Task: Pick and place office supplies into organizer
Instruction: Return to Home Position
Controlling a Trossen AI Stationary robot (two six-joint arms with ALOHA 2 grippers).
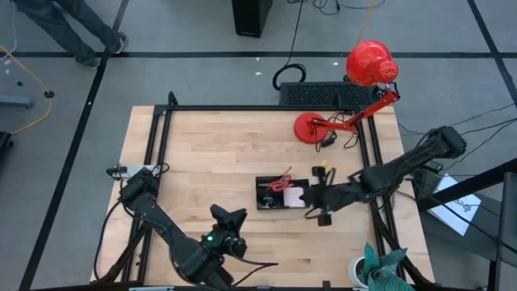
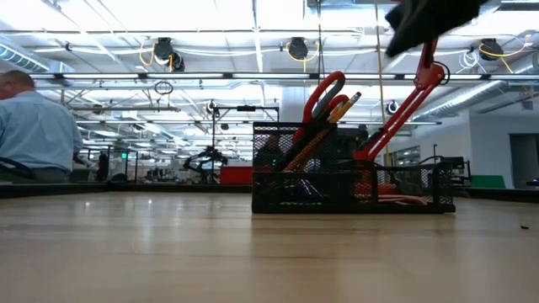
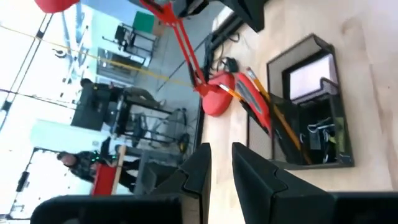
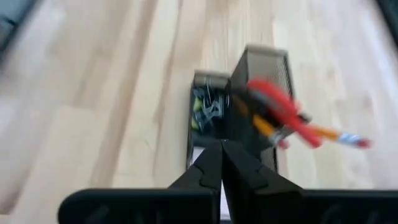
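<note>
Closest to the overhead lens, the left tool [image 1: 230,217] hovers over the front left of the tabletop [image 1: 210,145]. Its fingers [image 3: 198,168] are set narrow, with a slim gap between them, and hold nothing. Well apart to its right, near the tabletop's middle, stands the black mesh organizer [image 1: 265,200]. Red-handled scissors [image 2: 324,93] and orange pencils [image 2: 345,105] lean out of its tall cup. A pink sticky pad [image 1: 295,196] lies in one low compartment and black binder clips [image 3: 317,130] sit in another. Just beside the organizer's right side hangs the right tool [image 1: 317,202], its fingers [image 4: 211,163] pressed together and empty. Farther right, at the back, a red desk lamp [image 1: 371,63] stands on its round base [image 1: 309,128]. A teal-leaved potted plant sits at the front right corner.
</note>
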